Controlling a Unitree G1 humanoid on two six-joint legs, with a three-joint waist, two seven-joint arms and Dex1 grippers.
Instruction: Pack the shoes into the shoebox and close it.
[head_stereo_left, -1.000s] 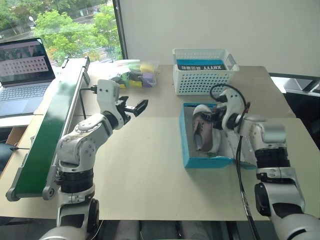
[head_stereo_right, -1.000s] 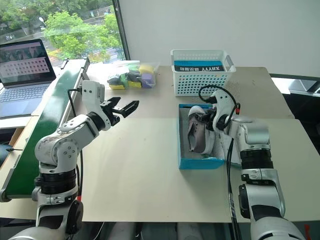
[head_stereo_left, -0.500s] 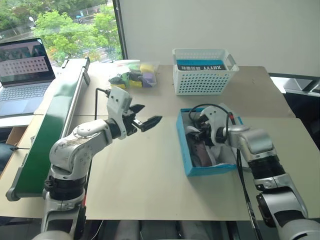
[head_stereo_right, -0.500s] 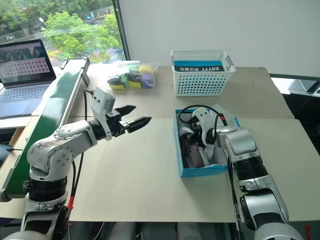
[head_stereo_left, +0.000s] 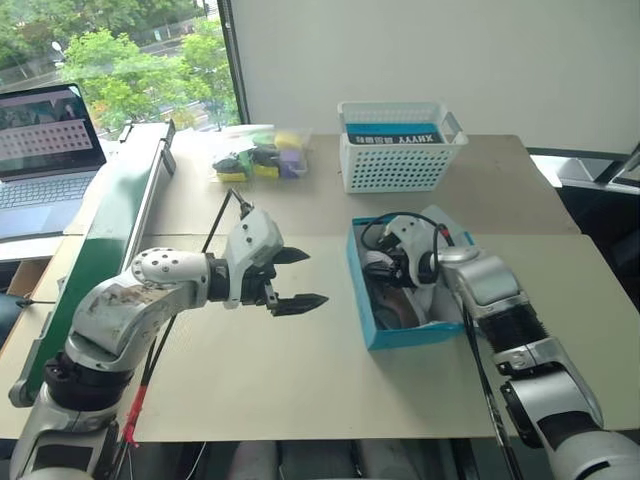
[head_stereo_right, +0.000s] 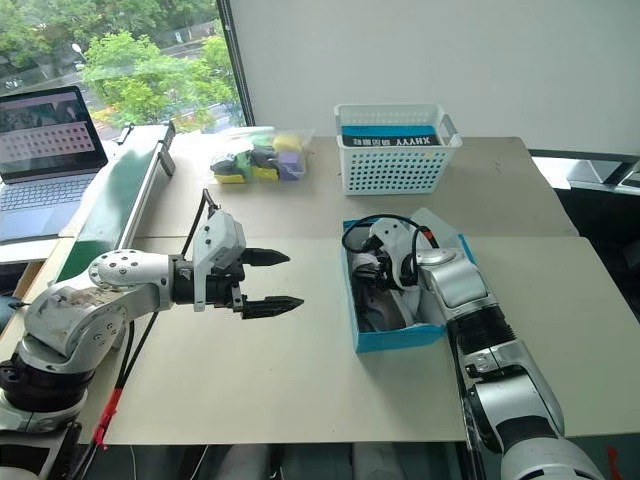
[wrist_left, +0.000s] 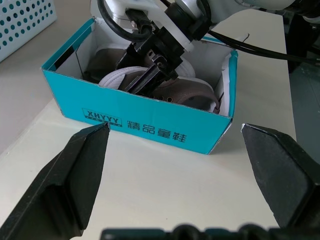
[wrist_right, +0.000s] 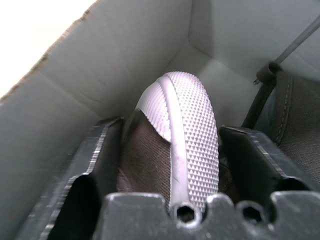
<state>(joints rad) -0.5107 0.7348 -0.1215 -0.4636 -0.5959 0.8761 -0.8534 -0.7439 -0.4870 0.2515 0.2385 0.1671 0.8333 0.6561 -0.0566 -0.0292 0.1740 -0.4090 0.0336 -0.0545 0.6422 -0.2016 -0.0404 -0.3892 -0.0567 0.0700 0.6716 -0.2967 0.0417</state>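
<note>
Blue cardboard marked the shoebox (head_stereo_left: 410, 335), which sat open on the table (head_stereo_left: 300, 380) in front of the white basket (head_stereo_left: 395, 150). Both shoes (wrist_left: 180, 92) looked to be inside it, packed close against each other, one lying on its side with its pale sole turned up.

The right gripper (head_stereo_left: 385, 275) was down inside the box. In its wrist view its two fingers (wrist_right: 95, 165) stood on either side of the sole of one shoe, partly open, with no clear gap visible between either finger and the shoe. It read as a grip let go, not a pinch, though whether a pad brushed the upper could not be told.

The left gripper (head_stereo_left: 290, 278) hovered over the bare table, well apart from the box and pointing toward it, its fingers splayed wide and holding nothing.

As for progress, the packing part seemed nearly done: both shoes were in, though the one on its side might have needed pressing flat so the top could shut. What remained was the closing. The lid (head_stereo_left: 440, 225) appeared to stand back along the far right edge behind the right arm, largely hidden, so its exact tilt was unclear. That arm would have needed to clear the box first.
</note>
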